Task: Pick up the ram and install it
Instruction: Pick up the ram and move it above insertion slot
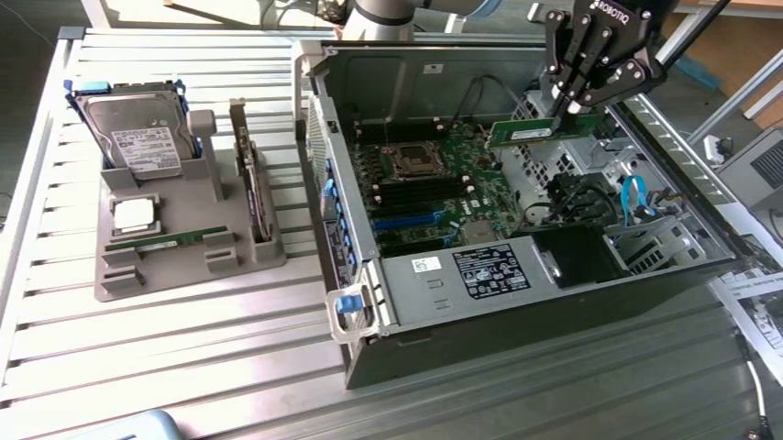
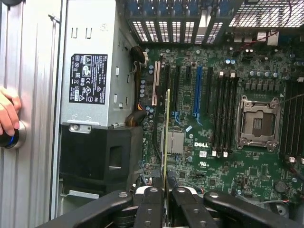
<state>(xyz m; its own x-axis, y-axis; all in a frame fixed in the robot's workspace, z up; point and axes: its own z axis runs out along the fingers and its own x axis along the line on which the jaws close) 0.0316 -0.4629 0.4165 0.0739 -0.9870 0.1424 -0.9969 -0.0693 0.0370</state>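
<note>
The ram (image 1: 536,134) in gripper (image 1: 573,110), above motherboard (image 1: 431,200)

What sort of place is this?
Probably a robot computer-assembly bench: an open grey computer case on a slatted metal table, and a black gripper holding a thin green ram stick.

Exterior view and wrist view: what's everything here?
table: one, silver, slatted
computer case: one, grey, open, centre
motherboard: one, green, inside case
power supply: one, silver, inside case
tray: one, grey, exterior view's left
hard drive: one, silver, on tray
CPU chip: one, silver, on tray
expansion card: one, dark, upright on tray
memory stick: one, green, flat on tray
ram: one, green, above motherboard
person's hand: one, beside case
claw: one, black, shut on ram
</note>
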